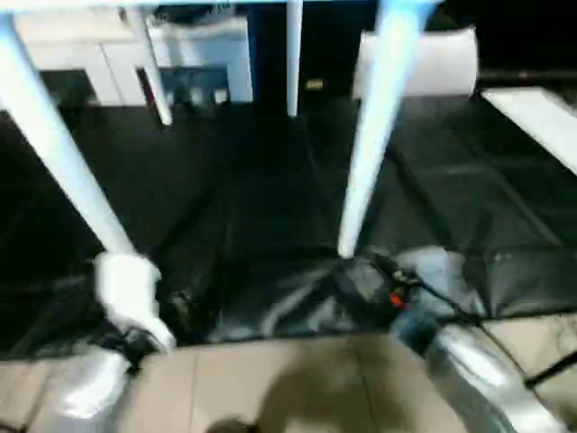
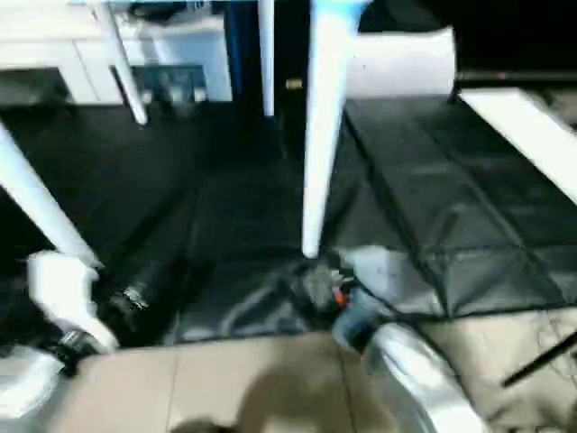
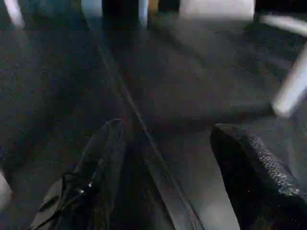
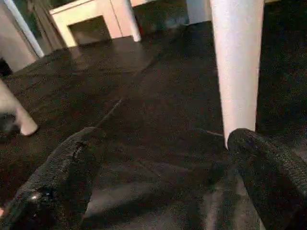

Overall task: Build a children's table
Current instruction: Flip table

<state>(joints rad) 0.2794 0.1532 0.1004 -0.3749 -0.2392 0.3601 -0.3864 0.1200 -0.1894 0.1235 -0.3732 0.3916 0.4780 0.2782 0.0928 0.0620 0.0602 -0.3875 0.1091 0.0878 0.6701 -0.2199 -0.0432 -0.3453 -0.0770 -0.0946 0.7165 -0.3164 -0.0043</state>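
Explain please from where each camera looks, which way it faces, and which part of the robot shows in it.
Head views: look forward and down at the table legs standing on the black mat; silver forearms show below.
Left wrist view: looks along the left gripper over the mat; its open black fingers show.
Right wrist view: looks along the open right gripper at the near leg.
Shared: that leg, the mat.

White table legs (image 1: 374, 135) (bluish sheen), black floor mat (image 1: 225, 189).

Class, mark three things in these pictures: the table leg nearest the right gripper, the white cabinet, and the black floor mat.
table leg (image 1: 374, 135), left eye view, mid shaft.
white cabinet (image 1: 86, 54), left eye view, front panel.
black floor mat (image 2: 225, 216), right eye view, bare middle.
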